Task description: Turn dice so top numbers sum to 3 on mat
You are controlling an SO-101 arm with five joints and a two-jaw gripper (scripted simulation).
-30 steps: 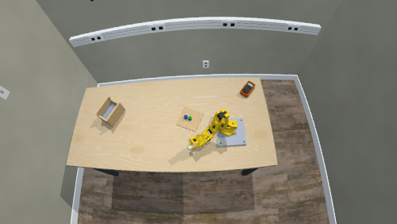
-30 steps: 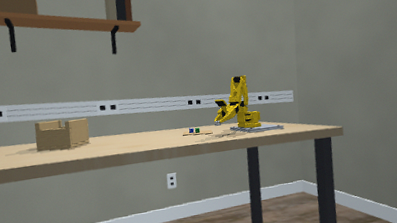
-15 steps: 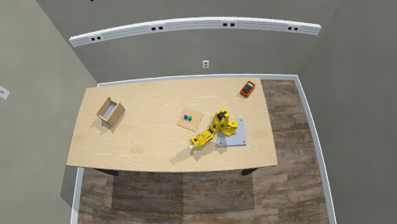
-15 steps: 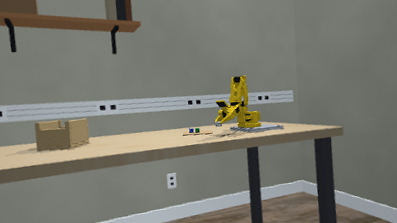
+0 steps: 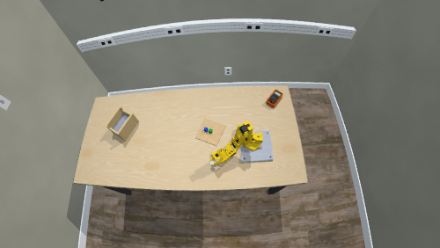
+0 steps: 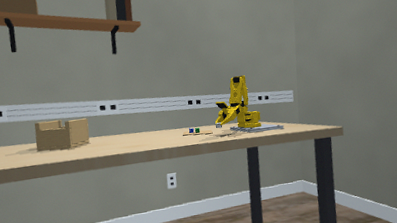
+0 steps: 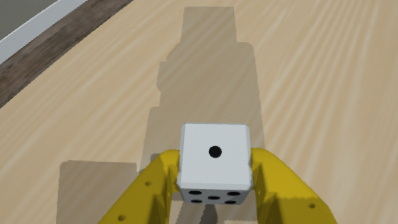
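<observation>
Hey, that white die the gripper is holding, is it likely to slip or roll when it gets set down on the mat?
The white die looks rigid, with flat faces, so it should settle rather than roll. Its rounded edges and smooth look suggest it could slip if the gripper loosens. It is clamped squarely on two opposite sides, so probably steady for now.
</observation>
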